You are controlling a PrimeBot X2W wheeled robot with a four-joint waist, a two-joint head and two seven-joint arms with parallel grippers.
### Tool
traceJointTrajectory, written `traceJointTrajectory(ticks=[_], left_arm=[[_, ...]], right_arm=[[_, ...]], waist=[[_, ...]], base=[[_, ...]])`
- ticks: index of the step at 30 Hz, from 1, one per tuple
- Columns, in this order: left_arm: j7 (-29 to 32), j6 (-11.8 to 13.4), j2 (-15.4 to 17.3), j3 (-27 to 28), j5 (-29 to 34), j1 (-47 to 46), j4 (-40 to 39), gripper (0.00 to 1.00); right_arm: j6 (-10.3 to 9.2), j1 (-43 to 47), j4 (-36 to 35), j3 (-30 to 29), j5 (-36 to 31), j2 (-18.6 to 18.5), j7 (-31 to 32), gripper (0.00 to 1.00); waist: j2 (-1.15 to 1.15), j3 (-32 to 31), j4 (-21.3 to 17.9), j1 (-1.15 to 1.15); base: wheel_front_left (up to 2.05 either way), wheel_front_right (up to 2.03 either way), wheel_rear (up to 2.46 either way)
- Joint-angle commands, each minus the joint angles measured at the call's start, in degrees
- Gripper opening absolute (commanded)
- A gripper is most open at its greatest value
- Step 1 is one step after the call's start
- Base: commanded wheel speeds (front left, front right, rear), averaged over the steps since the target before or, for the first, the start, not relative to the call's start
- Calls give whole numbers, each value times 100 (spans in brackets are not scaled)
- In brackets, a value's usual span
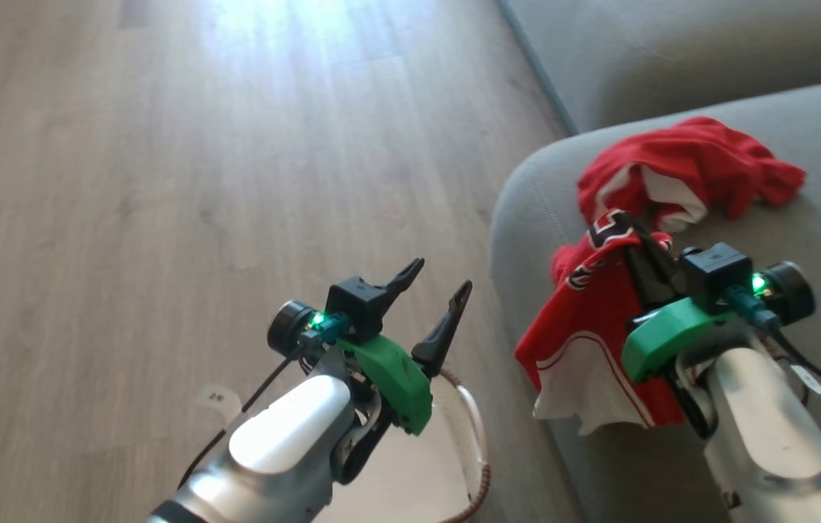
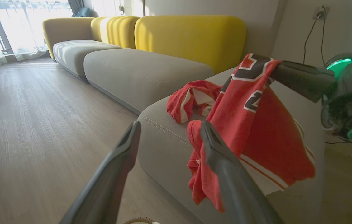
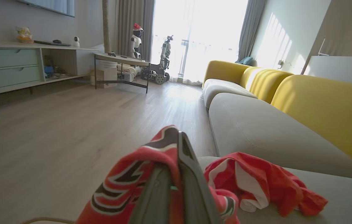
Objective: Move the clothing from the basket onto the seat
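Note:
My right gripper (image 1: 628, 231) is shut on a red jersey (image 1: 588, 327) with black-and-white lettering, holding it just above the front left corner of the grey seat (image 1: 527, 211). The jersey hangs over the seat's edge. Behind it on the seat lies a second red garment (image 1: 701, 163) with white trim, crumpled. My left gripper (image 1: 442, 277) is open and holds nothing, out over the floor to the left of the seat. Below it, my left arm mostly hides the basket (image 1: 482, 465), leaving the brown rim and a white handle in sight. The left wrist view shows the jersey (image 2: 266, 137) draped from a right finger (image 2: 300, 79).
Wooden floor (image 1: 163, 181) spreads to the left of the sofa. Beyond the seat are another grey cushion (image 3: 266, 130) and yellow backrests (image 3: 328, 105). Far off stand a low table (image 3: 120, 59), a cabinet (image 3: 14, 67) and other robots (image 3: 165, 56) by the window.

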Motion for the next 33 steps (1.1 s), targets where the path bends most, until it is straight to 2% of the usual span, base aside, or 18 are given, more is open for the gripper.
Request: traceJointTrajectory(ticks=[1, 10, 17, 21, 26, 33], left_arm=[[-69, 17, 77, 172, 17, -220, -156, 100], [-211, 54, 33, 20, 156, -33, -340, 100], [-265, 72, -3, -38, 231, 26, -412, 100], [-289, 74, -22, -65, 286, 67, -432, 100], [-304, 33, -43, -109, 341, 105, -431, 100], [-313, 44, -59, -109, 375, 119, -449, 100]], right_arm=[[-2, -117, -254, 55, -46, -41, 20, 0], [-2, 70, -1037, -318, -158, -312, 414, 0], [-2, 163, -1628, -404, -109, -408, 719, 0], [-2, 174, -1855, -511, -78, -406, 879, 0], [-2, -58, -1837, -686, -105, -413, 1001, 0], [-2, -1101, -1396, -684, -110, -730, 1147, 0]], waist=[[0, 50, -246, 0], [0, 275, -1135, 0], [0, 483, -1517, 0], [0, 557, -1514, 0], [0, 610, -1334, 0], [0, 697, -960, 0]], base=[[0, 0, 0], [0, 0, 0], [0, 0, 0], [0, 0, 0], [0, 0, 0], [0, 0, 0]])
